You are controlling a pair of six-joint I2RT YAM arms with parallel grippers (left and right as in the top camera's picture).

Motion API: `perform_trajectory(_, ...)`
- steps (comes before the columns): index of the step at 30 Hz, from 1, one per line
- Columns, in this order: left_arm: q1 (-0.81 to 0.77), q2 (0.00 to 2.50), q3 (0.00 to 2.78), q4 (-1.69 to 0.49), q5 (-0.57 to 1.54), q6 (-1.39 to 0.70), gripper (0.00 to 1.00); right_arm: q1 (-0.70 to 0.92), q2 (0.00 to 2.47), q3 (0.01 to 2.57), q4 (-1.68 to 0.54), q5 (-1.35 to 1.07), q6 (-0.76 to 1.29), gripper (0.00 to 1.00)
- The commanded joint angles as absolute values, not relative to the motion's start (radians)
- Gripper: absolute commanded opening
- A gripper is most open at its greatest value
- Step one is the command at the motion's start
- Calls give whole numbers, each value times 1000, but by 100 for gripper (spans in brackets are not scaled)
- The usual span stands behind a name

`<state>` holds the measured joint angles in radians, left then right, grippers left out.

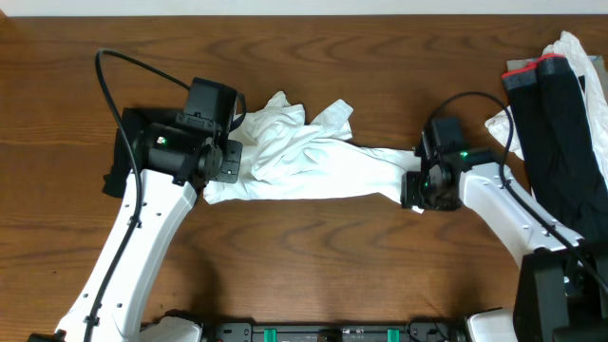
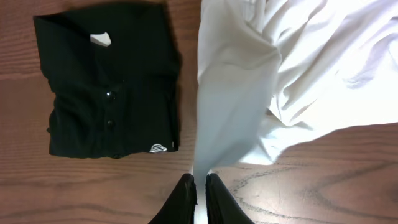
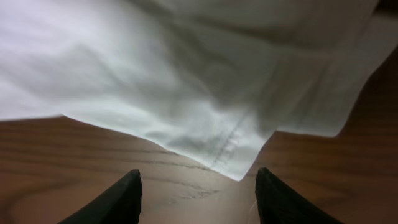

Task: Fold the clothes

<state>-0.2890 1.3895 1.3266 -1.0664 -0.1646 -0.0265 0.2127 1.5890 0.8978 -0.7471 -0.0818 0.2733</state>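
Dark brown wood-grain table [image 1: 313, 275] fills view; pale strip [image 1: 380, 5] beyond far edge; soft even light.

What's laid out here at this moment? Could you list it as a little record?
Surface: wooden table
Main item: white shirt, rumpled, drawn out between the two arms
Left gripper: shut, pinching an edge of the white shirt
Right gripper: open, a shirt corner just ahead of it, not pinched
Nearby: black shirt, folded, lying beside the white one
Far side: pile of clothes, black and white, by the right arm
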Motion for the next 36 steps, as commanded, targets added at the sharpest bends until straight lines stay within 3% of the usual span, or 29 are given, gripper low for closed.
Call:
perform_trajectory(1, -284, 1386, 1338, -1068, -176, -32, 11, 229, 1608, 843, -715, -87, 277, 57)
perform_trajectory(4, -284, 1386, 1338, -1068, -176, -32, 12, 229, 1608, 810, -673, -86, 293, 54)
perform_trajectory(7, -284, 1386, 1338, -1068, -176, -32, 13, 229, 1609, 782, -637, -86, 319, 43)
perform_trajectory(12, -284, 1386, 1338, -1068, -176, -32, 13, 229, 1608, 759, -555, -80, 321, 2)
perform_trajectory(26, -284, 1386, 1338, -1066, -176, -32, 14, 217, 1384, 1074, -751, -56, 255, 1)
perform_trajectory(36, -284, 1386, 1338, -1049, -176, -32, 15, 78, 1443, 1151, -503, 37, 258, 1)
